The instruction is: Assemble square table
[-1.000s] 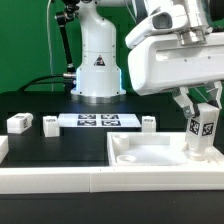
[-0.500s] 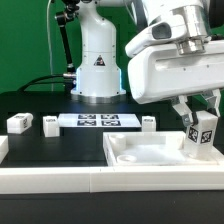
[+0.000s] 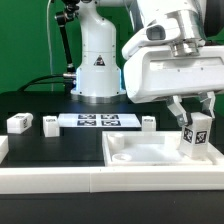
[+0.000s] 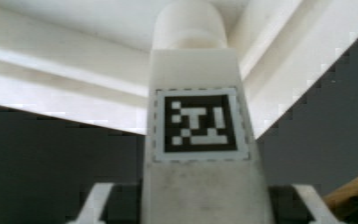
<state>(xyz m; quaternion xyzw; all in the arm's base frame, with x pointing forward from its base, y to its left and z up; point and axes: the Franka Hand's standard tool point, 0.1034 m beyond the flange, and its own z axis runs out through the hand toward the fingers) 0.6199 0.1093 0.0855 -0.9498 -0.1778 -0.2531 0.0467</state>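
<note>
My gripper (image 3: 196, 117) is shut on a white table leg (image 3: 197, 136) that bears a black-and-white tag. The leg hangs slightly tilted over the near corner of the square table top (image 3: 128, 150), at the exterior view's right. In the wrist view the leg (image 4: 197, 90) runs straight out from my gripper (image 4: 197, 206), tag facing the camera, with a finger (image 4: 101, 200) on each side. Its far end points at the top's raised white rim (image 4: 51, 75). Whether the leg touches the top is hidden.
Three loose white legs (image 3: 18, 123) (image 3: 50, 124) (image 3: 148, 122) lie on the black table behind the top. The marker board (image 3: 97, 121) lies between them, in front of the robot's base (image 3: 98, 70). A long white rail (image 3: 60, 180) edges the near side.
The arm has shifted a little toward the exterior view's left, and the held leg has come down a little, still slightly tilted, its tag lower.
</note>
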